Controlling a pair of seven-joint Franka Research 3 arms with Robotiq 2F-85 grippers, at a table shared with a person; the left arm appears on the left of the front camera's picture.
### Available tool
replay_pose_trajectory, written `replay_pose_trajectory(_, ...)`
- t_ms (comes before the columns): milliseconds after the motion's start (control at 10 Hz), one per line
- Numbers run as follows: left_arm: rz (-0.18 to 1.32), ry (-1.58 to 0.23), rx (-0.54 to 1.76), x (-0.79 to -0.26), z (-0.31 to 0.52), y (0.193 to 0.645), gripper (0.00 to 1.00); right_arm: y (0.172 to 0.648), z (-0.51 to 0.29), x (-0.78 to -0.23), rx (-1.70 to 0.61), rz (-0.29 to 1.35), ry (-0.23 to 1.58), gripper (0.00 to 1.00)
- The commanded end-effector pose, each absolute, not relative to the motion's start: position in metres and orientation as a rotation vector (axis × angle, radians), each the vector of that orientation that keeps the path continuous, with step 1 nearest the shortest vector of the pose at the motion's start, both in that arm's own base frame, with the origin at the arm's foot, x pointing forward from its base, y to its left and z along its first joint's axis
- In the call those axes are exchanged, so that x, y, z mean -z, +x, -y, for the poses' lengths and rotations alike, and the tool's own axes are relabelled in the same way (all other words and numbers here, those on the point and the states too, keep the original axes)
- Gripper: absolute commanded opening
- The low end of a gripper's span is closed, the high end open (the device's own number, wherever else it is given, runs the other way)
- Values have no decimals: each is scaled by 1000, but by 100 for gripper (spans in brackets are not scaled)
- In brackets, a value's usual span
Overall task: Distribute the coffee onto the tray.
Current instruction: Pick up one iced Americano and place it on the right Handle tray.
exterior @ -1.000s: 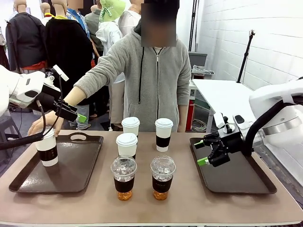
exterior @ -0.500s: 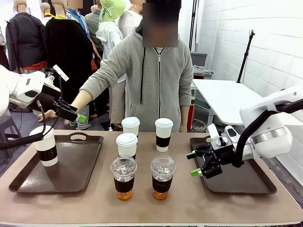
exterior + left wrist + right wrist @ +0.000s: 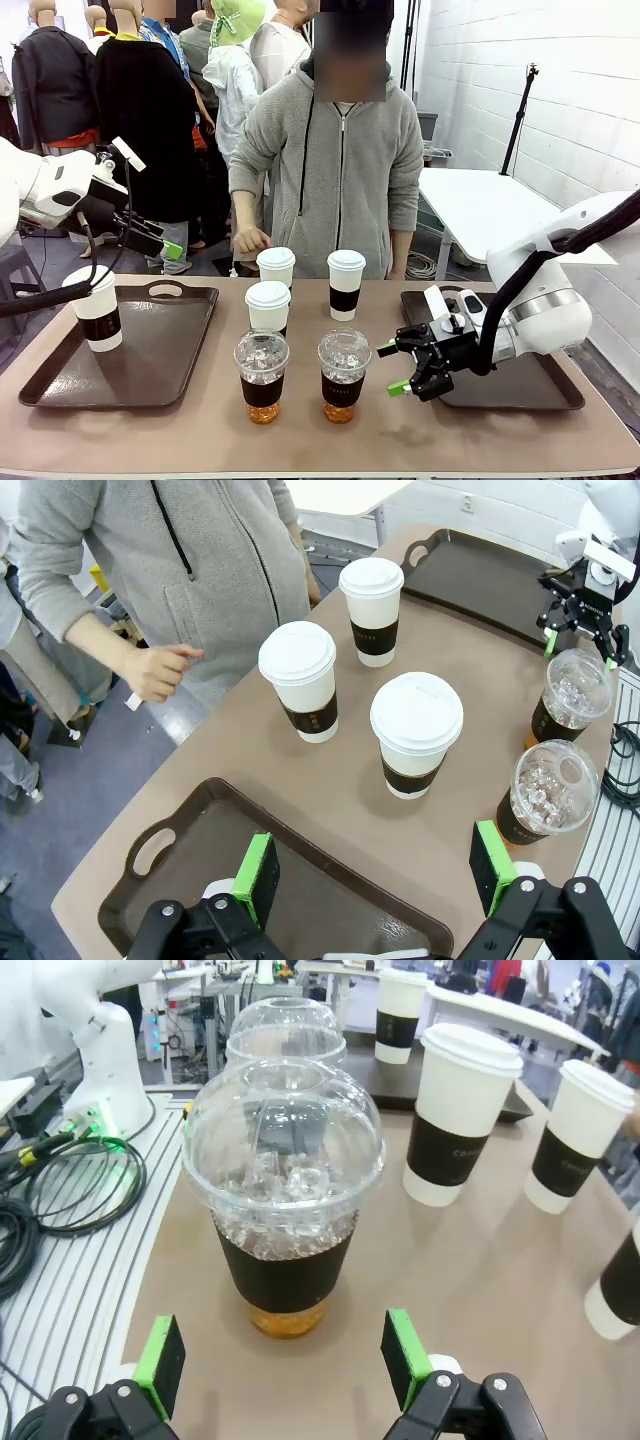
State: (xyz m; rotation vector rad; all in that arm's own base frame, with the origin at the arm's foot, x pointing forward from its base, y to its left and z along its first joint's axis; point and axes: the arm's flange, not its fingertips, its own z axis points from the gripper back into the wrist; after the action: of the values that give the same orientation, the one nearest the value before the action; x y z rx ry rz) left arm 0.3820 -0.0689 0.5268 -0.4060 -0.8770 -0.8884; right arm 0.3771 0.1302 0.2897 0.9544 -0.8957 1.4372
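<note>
One cup (image 3: 97, 308) stands on the left tray (image 3: 190, 340). At the middle of the worktop (image 3: 400, 440) stand three cups (image 3: 268, 305), two domed cups (image 3: 262, 375) nearer. The right hand (image 3: 392, 369) lies between those and the right tray (image 3: 520, 385).

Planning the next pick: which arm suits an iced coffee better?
Right, likely: the open right claw sits low beside the nearer iced coffee, centred between its pads; the left claw hangs high over the left tray.

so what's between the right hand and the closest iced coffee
just bare table; the right wrist view shows the open right hand facing that iced coffee
</note>
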Motion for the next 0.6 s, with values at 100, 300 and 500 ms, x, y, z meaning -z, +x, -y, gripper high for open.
replay_pose_trajectory(100, 883, -421, 903, -524, 67, 384, 100, 369, -146, -270, -1440, 938, 1012, 100)
replay_pose_trajectory(300, 883, -421, 903, -524, 67, 384, 100, 368, -153, -264, -1438, 929, 1045, 100)
replay_pose_trajectory(500, 883, -421, 903, -524, 67, 384, 100, 369, -158, -259, -1426, 949, 1063, 100)
